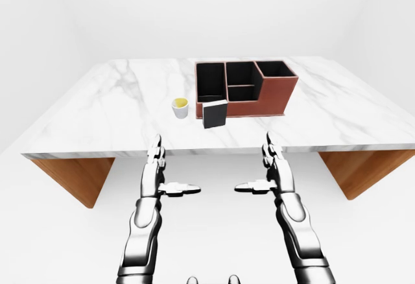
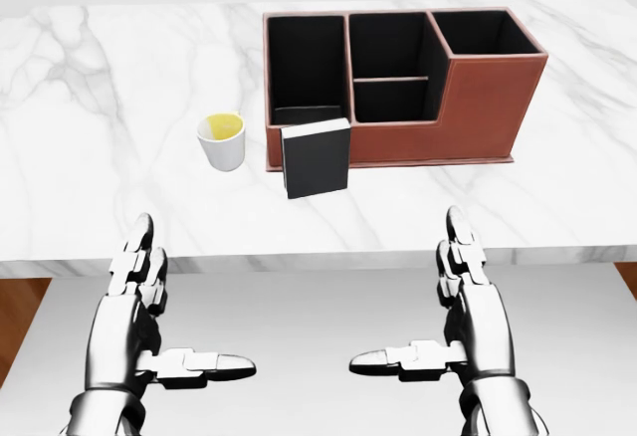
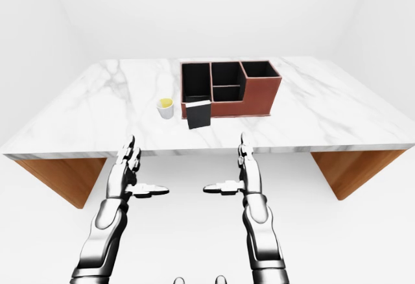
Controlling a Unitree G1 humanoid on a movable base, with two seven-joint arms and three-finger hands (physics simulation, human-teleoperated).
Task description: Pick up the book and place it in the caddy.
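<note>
A small black book (image 2: 317,158) stands upright on the marble table (image 2: 100,137), leaning against the near wall of the reddish-brown caddy (image 2: 478,108), below its left compartment. The caddy has several black-lined compartments, all without contents as far as I see. My left hand (image 2: 159,307) hovers open below the table's near edge, fingers straight, thumb pointing right. My right hand (image 2: 438,307) mirrors it, open, thumb pointing left. Both hands are well short of the book and hold nothing.
A white cup with yellow inside (image 2: 222,140) stands just left of the book. Wooden supports (image 1: 74,177) show under the tabletop at left and right. White floor lies beneath my hands.
</note>
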